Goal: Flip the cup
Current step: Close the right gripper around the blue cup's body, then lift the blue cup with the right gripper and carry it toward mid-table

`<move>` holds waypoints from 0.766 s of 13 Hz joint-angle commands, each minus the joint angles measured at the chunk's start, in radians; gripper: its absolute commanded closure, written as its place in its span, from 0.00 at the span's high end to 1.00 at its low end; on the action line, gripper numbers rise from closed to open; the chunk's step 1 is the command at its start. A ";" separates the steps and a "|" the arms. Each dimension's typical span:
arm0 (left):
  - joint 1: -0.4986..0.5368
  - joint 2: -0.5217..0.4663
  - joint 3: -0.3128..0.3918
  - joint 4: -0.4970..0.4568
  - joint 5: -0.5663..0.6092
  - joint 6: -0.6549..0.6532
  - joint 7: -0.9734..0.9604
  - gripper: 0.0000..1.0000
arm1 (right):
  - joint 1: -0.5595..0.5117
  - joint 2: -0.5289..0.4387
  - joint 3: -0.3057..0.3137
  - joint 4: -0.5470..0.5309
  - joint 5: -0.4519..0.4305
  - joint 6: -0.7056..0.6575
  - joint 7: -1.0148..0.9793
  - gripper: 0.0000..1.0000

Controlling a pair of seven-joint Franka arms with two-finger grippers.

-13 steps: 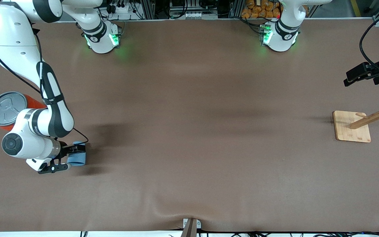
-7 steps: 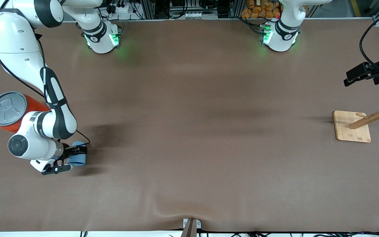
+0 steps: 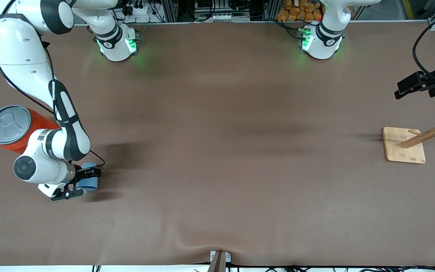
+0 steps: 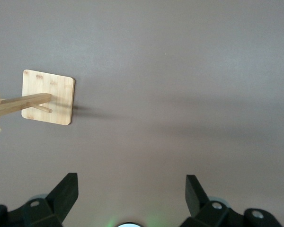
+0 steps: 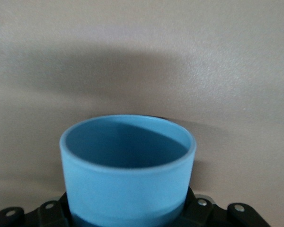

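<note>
You have the light blue cup (image 3: 88, 181) at the lower left of the front frame, low over the brown table (image 3: 217, 151), with the right gripper (image 3: 78, 184) clamped across its body. Its fingers come down from above, so the wrist will have to tilt to turn the cup over. In the right wrist view the cup (image 5: 128, 170) fills the lower centre, its open mouth facing up toward the wrist. The orange can (image 3: 11, 128) stands just above it in the front frame, close to the arm, so watch your clearance. Your left gripper (image 3: 415, 86) waits at the right edge, fingers spread wide and empty, above the wooden rack (image 3: 404, 145).
</note>
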 commanded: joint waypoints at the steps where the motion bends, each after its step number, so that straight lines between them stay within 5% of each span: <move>1: 0.007 0.000 -0.007 0.013 0.001 -0.013 -0.002 1.00 | -0.010 0.017 0.007 0.003 0.008 0.014 -0.024 0.33; 10: 0.009 0.002 -0.007 0.013 0.001 -0.013 -0.002 1.00 | 0.028 -0.099 0.056 0.015 0.007 -0.001 -0.433 0.31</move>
